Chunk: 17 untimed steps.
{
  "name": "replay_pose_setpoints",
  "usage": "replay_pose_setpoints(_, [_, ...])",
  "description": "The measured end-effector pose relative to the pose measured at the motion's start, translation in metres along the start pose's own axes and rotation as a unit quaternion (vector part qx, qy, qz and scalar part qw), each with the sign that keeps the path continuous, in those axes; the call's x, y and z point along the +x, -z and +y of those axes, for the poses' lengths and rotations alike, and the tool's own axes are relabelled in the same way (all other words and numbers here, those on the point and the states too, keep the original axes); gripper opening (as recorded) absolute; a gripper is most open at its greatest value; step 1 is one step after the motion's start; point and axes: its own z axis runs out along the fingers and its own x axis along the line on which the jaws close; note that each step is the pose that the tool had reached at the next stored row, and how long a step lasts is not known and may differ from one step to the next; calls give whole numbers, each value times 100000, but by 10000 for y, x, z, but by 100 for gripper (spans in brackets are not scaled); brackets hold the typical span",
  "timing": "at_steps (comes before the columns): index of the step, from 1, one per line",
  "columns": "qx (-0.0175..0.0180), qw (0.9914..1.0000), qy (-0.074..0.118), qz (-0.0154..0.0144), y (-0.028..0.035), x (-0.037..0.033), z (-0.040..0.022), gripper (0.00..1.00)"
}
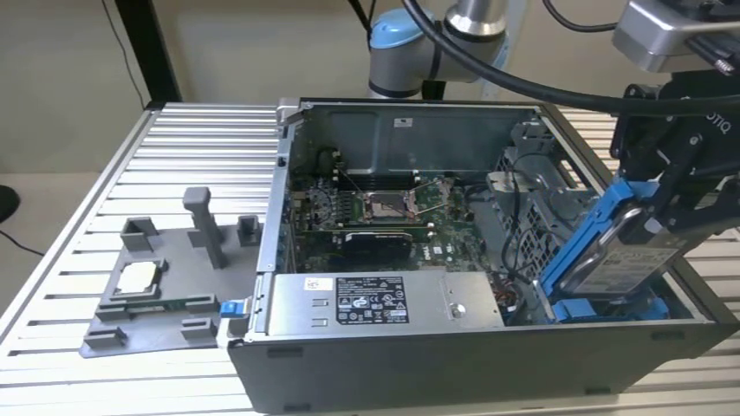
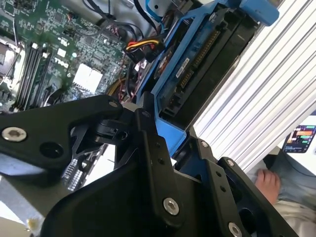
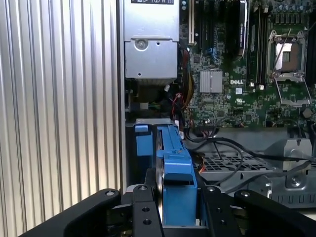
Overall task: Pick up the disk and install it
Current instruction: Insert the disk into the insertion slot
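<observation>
Ribbed metal table (image 1: 173,147) bears an open case (image 1: 463,373); tool (image 1: 651,227) grips disk (image 1: 625,264).

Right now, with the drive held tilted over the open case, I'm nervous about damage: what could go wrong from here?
1. The disk hangs tilted in the pincer, so it could jam against the blue bay rather than slide in.
2. Red and yellow cables lie close beside the bay and might get pinched under the disk's carrier.
3. The pincer grips one end of the disk, so a snag could twist it loose.
</observation>
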Motion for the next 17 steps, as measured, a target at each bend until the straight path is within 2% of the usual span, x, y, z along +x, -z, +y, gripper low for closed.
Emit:
replay_pose_setpoints(4, [-5,100000,23,5,-53,2,-1,0])
replay_pose_setpoints(13, [0,100000,51,-17,-56,2,-1,0])
replay_pose_setpoints(14, [-1,100000,55,-16,-56,2,-1,100])
replay_pose_setpoints(17, [-8,100000,67,-12,-56,2,-1,100])
